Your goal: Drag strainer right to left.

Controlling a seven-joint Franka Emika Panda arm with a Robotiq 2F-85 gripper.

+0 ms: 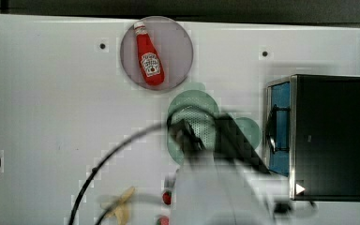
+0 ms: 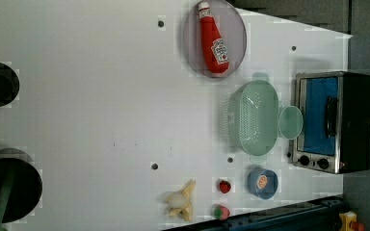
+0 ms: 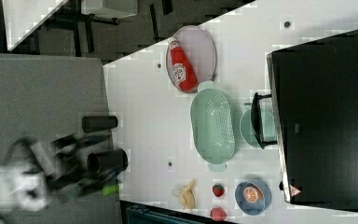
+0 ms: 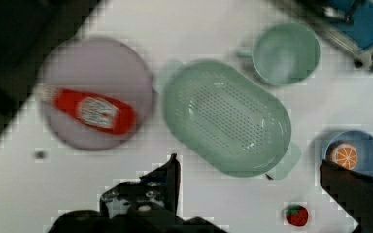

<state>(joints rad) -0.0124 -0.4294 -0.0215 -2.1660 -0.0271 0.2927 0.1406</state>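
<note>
Black jaws of the gripper hang wide apart above the strainer, which sits on the worktop just short of the mug (a careless drag may snag it).

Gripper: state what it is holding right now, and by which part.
Nothing is held. The gripper is open, its fingers spread wide above the table, apart from the strainer, which rests untouched on the white surface.

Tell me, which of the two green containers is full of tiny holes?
The strainer, the larger oval one with rim tabs, next to the ketchup plate. The mug beside it, by the oven, is smaller, round and plain inside.
</note>
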